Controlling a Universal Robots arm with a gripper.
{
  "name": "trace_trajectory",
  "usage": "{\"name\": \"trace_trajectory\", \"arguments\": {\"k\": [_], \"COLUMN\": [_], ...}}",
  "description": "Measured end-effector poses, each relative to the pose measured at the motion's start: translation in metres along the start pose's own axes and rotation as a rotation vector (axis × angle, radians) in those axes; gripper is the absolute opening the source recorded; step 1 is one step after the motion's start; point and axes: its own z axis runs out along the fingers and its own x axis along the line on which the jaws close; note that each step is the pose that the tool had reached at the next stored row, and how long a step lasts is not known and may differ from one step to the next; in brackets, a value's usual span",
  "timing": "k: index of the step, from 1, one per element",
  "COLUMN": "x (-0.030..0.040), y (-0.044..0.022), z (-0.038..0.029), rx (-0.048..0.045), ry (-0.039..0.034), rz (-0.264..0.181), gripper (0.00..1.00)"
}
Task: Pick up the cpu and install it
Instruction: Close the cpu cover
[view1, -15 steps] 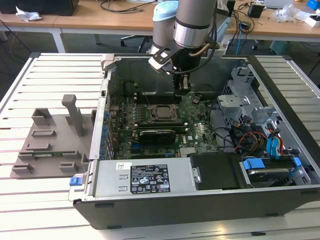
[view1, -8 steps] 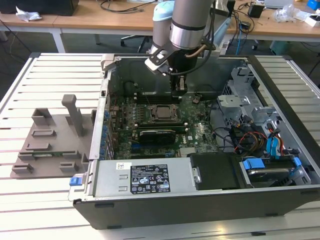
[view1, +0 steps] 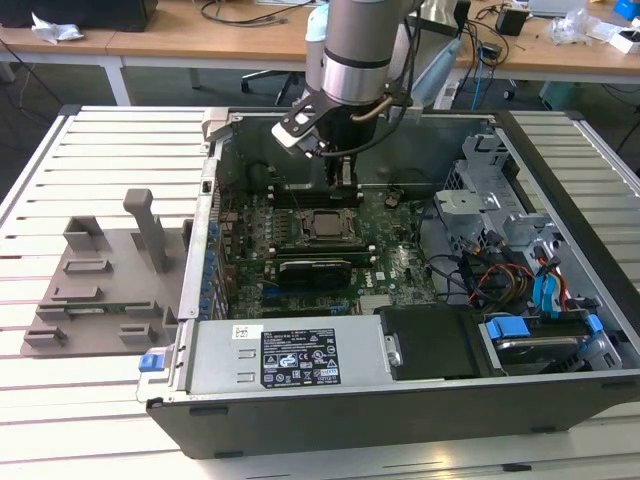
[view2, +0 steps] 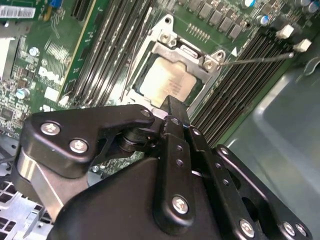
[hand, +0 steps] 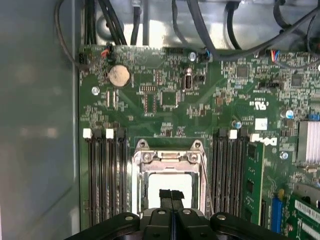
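Cpu (hand: 150, 185) is found seated in the socket frame (hand: 168, 156) on the board (hand: 165, 100); placement is judged done. Fingers (hand: 165, 197) are closed on nothing, poised just above it.

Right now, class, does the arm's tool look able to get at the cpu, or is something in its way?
Probably yes. The tool hangs close over the cpu, whose metal top lies bare in the socket frame. No cable or card crosses between them; the memory slots flank it.

White slatted worktable (view1: 60, 150), pale wooden desks (view1: 200, 42) behind, dark floor (view1: 55, 88) beneath them.
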Motion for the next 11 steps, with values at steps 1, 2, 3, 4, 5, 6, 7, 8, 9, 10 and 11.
{"name": "trace_trajectory", "arguments": {"k": [1,2,3,4,5,6,7,8,9,10,11], "x": [0.0,0.0,0.0,0.0001,0.0001,0.0001,0.0002,0.0002,0.0002,0.0002,0.0003], "y": [-0.0013,-0.0022,-0.004,-0.0051,-0.0057,-0.0064,-0.007,-0.0076,-0.0086,-0.0094,-0.01], "z": [0.0006,0.0011,0.002,0.0023,0.0026,0.0028,0.003,0.0032,0.0036,0.0039,0.0042], "rx": [0.0001,0.0001,0.0002,0.0001,0.0001,0.0001,0.0001,0.0001,0.0001,0.0001,0.0], "ry": [-0.0001,-0.0002,-0.0003,-0.0003,-0.0002,-0.0003,-0.0002,-0.0001,-0.0002,-0.0001,-0.0002], "rz": [0.0,0.0,0.0,0.0,0.0,0.0,0.0,0.0,0.0,0.0,0.0], "gripper": [0.11,0.11,0.11,0.11,0.11,0.11,0.11,0.11,0.11,0.11,0.11]}}
